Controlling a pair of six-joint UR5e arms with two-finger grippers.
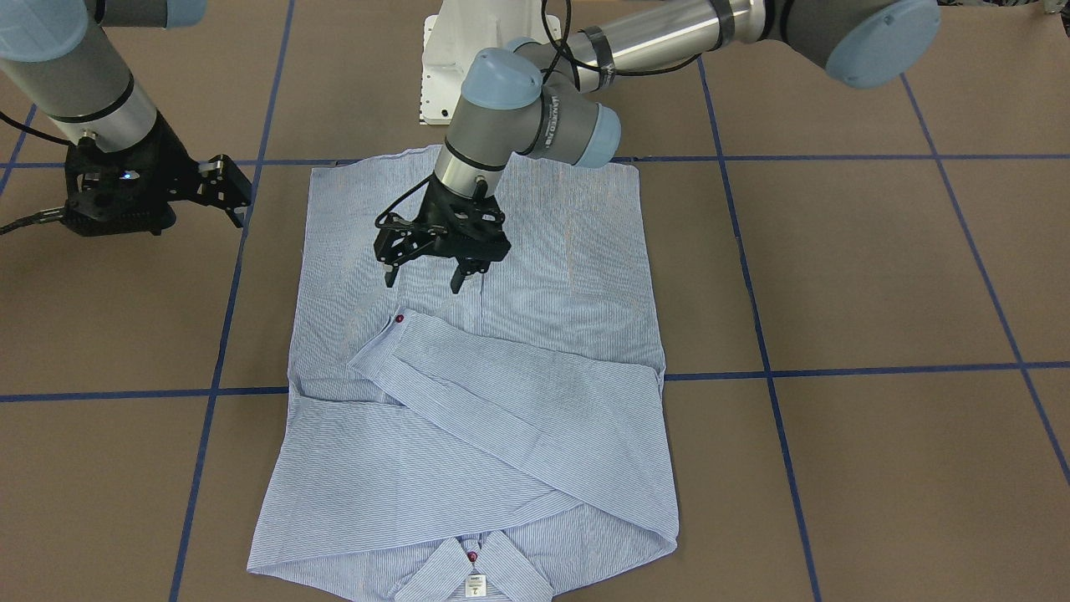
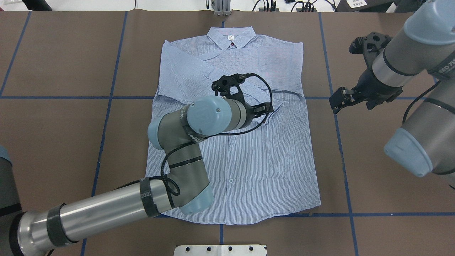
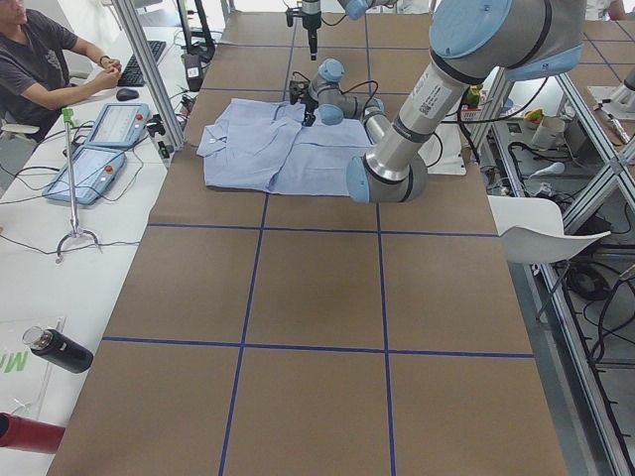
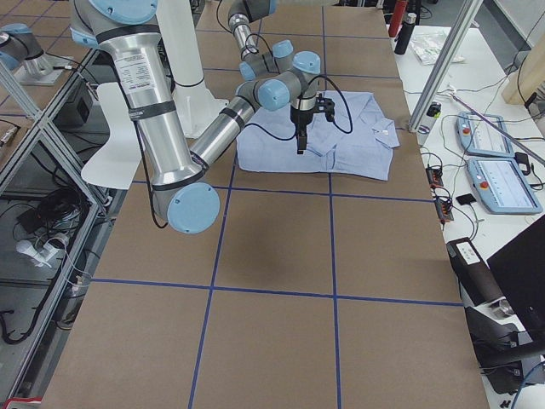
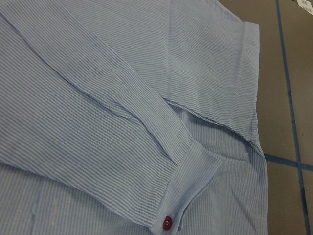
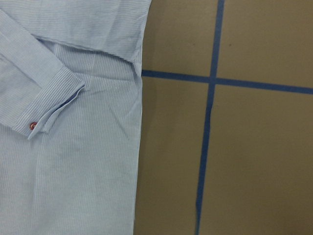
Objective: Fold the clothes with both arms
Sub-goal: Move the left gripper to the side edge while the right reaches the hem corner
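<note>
shirt [image 1: 568, 251] on table [image 1: 878, 267], left tool [image 1: 424, 283] above it, right tool [image 1: 236, 199] beside it

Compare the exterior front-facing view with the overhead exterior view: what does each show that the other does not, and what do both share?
Front-facing only: the red cuff button. Overhead only: the whole collar and a pale placket button. Both: the sleeves folded across the chest, the left gripper, fingers spread and empty, over the shirt, and the right gripper beside the shirt over the table.
</note>
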